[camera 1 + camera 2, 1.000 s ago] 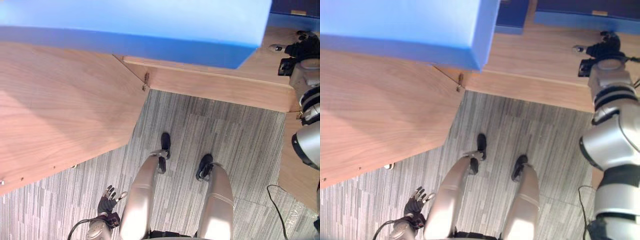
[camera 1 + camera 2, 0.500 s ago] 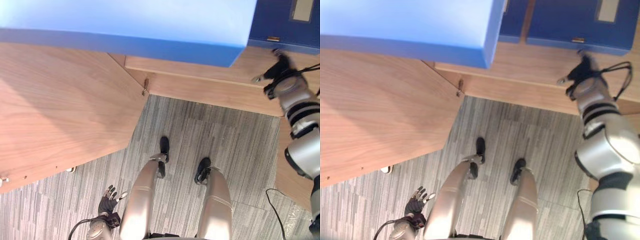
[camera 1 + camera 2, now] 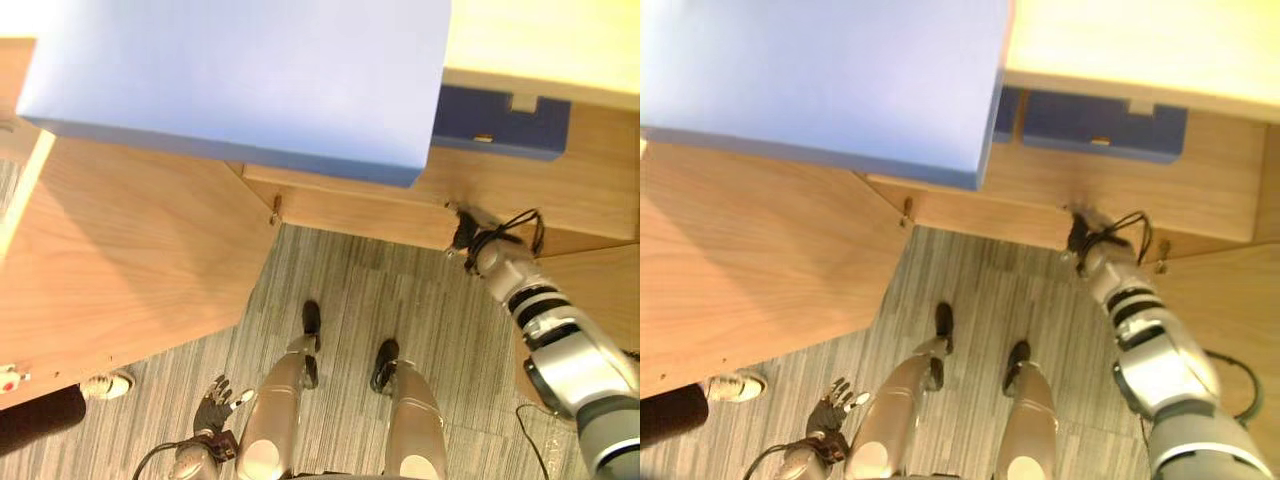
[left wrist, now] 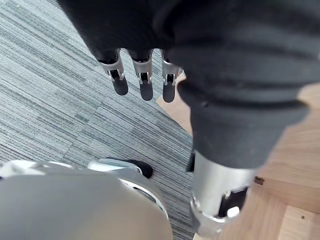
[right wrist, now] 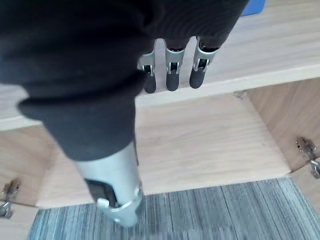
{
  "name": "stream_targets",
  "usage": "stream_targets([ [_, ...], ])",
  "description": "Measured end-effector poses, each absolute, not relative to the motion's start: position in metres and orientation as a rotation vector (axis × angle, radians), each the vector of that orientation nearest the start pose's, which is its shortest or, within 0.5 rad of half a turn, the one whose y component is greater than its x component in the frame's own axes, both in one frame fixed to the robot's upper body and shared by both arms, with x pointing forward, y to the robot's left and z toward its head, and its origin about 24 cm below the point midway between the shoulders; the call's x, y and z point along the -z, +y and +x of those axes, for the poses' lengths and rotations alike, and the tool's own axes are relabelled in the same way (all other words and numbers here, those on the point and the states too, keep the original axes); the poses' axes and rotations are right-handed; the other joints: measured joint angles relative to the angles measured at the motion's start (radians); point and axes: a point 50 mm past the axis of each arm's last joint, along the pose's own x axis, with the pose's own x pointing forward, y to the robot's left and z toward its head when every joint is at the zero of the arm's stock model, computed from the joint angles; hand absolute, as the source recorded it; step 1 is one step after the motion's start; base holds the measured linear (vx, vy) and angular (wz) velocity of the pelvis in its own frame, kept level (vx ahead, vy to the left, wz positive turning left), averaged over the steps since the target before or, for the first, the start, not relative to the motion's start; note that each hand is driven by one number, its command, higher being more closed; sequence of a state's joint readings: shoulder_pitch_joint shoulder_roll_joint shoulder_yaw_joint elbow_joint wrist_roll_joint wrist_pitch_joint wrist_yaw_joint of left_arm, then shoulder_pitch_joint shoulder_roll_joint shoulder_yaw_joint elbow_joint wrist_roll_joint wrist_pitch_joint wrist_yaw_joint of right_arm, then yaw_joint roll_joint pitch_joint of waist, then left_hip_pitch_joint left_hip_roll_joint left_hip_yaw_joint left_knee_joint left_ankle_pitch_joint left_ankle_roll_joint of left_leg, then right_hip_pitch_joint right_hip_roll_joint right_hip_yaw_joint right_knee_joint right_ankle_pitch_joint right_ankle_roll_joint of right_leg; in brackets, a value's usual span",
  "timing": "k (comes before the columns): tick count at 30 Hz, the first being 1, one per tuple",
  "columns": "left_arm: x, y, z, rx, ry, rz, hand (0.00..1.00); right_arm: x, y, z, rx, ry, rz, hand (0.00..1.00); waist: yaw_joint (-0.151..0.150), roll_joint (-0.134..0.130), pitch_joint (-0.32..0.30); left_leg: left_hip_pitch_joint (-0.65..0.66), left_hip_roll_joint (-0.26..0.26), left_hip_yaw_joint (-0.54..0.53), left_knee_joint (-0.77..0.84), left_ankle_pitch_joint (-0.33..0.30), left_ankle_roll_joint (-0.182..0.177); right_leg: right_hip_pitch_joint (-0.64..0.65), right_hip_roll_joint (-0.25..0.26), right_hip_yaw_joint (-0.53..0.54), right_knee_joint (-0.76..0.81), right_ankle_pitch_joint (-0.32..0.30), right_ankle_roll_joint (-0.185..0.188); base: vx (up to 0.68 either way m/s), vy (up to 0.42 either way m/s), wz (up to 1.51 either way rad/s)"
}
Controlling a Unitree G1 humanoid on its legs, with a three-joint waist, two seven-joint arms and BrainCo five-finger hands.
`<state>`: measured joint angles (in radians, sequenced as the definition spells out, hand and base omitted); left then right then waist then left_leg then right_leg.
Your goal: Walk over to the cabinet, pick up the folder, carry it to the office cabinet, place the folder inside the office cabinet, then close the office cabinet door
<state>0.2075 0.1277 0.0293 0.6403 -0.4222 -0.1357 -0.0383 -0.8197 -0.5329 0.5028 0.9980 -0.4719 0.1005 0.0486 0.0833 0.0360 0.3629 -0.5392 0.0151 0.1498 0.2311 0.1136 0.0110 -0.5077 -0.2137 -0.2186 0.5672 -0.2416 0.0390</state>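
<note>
Left hand (image 3: 215,402) and right hand (image 3: 463,232): dark ribbed covers (image 5: 75,65), silver dark-tipped fingers (image 4: 145,82)

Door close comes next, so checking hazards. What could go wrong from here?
1. Right hand, open and empty, is at the front of the cabinet's bottom panel; a door swung shut now might catch it.
2. A person's shoe lies by the open left door; stepping there to push it could bump them.

office | wood cabinet (image 3: 130,250) | grey striped carpet (image 3: 400,290) | blue folder (image 3: 500,120)
</note>
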Motion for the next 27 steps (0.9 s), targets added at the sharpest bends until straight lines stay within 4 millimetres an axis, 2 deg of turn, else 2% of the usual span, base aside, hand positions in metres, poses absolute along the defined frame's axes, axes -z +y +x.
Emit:
stream_targets([
  [1,0.115,0.21,0.135,-0.273,0.664,-0.281,0.0,-0.05,-0.224,0.367,-0.192,0.404,-1.25,0.0,0.0,-0.005,-0.001,0.022,0.01,0.0,-0.009,-0.001,-0.003,0.03,0.014,-0.002,-0.031,0.01,-0.002,0.15,-0.05,-0.17],
  [2,0.116,0.21,0.136,-0.276,0.667,-0.278,0.0,-0.037,-0.218,0.361,-0.228,0.429,-1.229,0.0,0.0,-0.006,-0.001,0.034,0.014,0.0,-0.012,-0.002,-0.005,0.048,0.019,-0.005,-0.046,0.014,-0.002,0.15,-0.051,-0.16],
  [3,0.117,0.211,0.137,-0.277,0.677,-0.269,0.0,-0.005,-0.197,0.345,-0.321,0.486,-1.15,0.0,0.001,-0.008,-0.001,0.072,0.025,0.004,-0.015,-0.01,-0.014,0.098,0.034,-0.009,-0.081,0.023,-0.002,0.09,-0.035,-0.14],
  [4,0.118,0.212,0.137,-0.28,0.684,-0.269,0.0,0.005,-0.189,0.338,-0.35,0.504,-1.11,0.0,0.0,-0.008,-0.001,0.089,0.03,0.007,-0.015,-0.014,-0.019,0.121,0.04,-0.01,-0.097,0.028,-0.001,0.11,-0.047,-0.24],
  [5,0.12,0.212,0.138,-0.284,0.692,-0.261,0.0,0.024,-0.174,0.324,-0.38,0.535,-0.994,0.0,0.001,-0.01,-0.001,0.126,0.043,0.016,-0.013,-0.024,-0.023,0.17,0.053,-0.011,-0.124,0.039,-0.002,0.08,-0.039,-0.2],
  [6,0.12,0.212,0.138,-0.289,0.694,-0.26,0.0,0.032,-0.168,0.317,-0.383,0.549,-0.925,0.0,0.001,-0.012,-0.002,0.144,0.049,0.018,-0.008,-0.032,-0.024,0.194,0.06,-0.011,-0.137,0.042,-0.002,0.08,-0.054,-0.28],
  [8,0.124,0.216,0.133,-0.335,0.711,-0.278,0.0,0.063,-0.148,0.287,-0.358,0.621,-0.663,0.0,0.001,-0.03,-0.03,0.168,0.089,0.028,0.071,-0.093,-0.038,0.258,0.095,0.0,-0.18,0.051,-0.004,0.04,-0.046,-0.36],
  [9,0.126,0.217,0.131,-0.349,0.721,-0.282,0.0,0.071,-0.145,0.278,-0.338,0.645,-0.599,0.0,0.005,-0.033,-0.039,0.168,0.103,0.03,0.098,-0.112,-0.04,0.27,0.106,0.003,-0.187,0.052,-0.005,0.03,-0.038,-0.4],
  [11,0.131,0.219,0.124,-0.403,0.757,-0.284,0.0,0.1,-0.145,0.241,-0.167,0.761,-0.322,0.0,0.007,-0.041,-0.073,0.173,0.142,0.01,0.209,-0.184,-0.056,0.319,0.144,0.019,-0.209,0.053,-0.007,0.01,-0.029,-0.33],
  [12,0.133,0.219,0.122,-0.416,0.765,-0.293,0.0,0.108,-0.147,0.23,-0.119,0.801,-0.265,0.0,0.008,-0.041,-0.084,0.174,0.146,-0.003,0.232,-0.2,-0.063,0.328,0.15,0.024,-0.211,0.053,-0.007,0.01,0.012,-0.29],
  [13,0.135,0.218,0.118,-0.446,0.78,-0.296,0.0,0.122,-0.155,0.209,-0.007,0.879,-0.151,0.0,0.011,-0.04,-0.109,0.174,0.143,-0.045,0.264,-0.225,-0.078,0.339,0.157,0.035,-0.214,0.053,-0.007,0.03,0.051,-0.23],
  [14,0.138,0.218,0.114,-0.474,0.798,-0.298,0.0,0.134,-0.162,0.188,0.098,0.95,-0.048,0.0,0.006,-0.039,-0.138,0.176,0.138,-0.056,0.268,-0.236,-0.076,0.346,0.157,0.04,-0.222,0.056,-0.003,0.04,0.065,-0.15],
  [15,0.139,0.217,0.112,-0.484,0.807,-0.301,0.0,0.14,-0.166,0.176,0.147,0.983,-0.008,0.0,-0.003,-0.04,-0.152,0.178,0.136,-0.056,0.266,-0.238,-0.073,0.352,0.155,0.04,-0.234,0.06,0.003,0.04,0.091,-0.07],
  [17,0.145,0.216,0.103,-0.513,0.85,-0.297,0.0,0.156,-0.173,0.134,0.325,1.079,0.182,0.0,-0.011,-0.039,-0.214,0.2,0.129,-0.032,0.238,-0.237,-0.068,0.375,0.151,0.058,-0.295,0.093,0.015,0.05,0.108,-0.23],
  [20,0.151,0.209,0.094,-0.521,0.904,-0.298,0.0,0.161,-0.179,0.114,0.522,1.068,0.377,0.0,-0.025,-0.038,-0.28,0.272,0.115,0.036,0.153,-0.225,-0.053,0.41,0.138,0.113,-0.374,0.135,0.029,0.0,0.111,-0.53],
  [22,0.153,0.203,0.093,-0.509,0.922,-0.292,0.0,0.163,-0.181,0.106,0.586,1.059,0.435,0.0,-0.034,-0.039,-0.315,0.326,0.098,0.073,0.085,-0.204,-0.051,0.437,0.123,0.134,-0.421,0.155,0.031,0.03,0.069,-0.41],
  [27,0.154,0.198,0.098,-0.51,0.924,-0.296,0.0,0.164,-0.183,0.099,0.632,1.064,0.458,0.0,-0.04,-0.042,-0.35,0.422,0.068,0.117,-0.035,-0.154,-0.042,0.477,0.108,0.167,-0.476,0.191,0.03,0.04,0.02,-0.25],
])
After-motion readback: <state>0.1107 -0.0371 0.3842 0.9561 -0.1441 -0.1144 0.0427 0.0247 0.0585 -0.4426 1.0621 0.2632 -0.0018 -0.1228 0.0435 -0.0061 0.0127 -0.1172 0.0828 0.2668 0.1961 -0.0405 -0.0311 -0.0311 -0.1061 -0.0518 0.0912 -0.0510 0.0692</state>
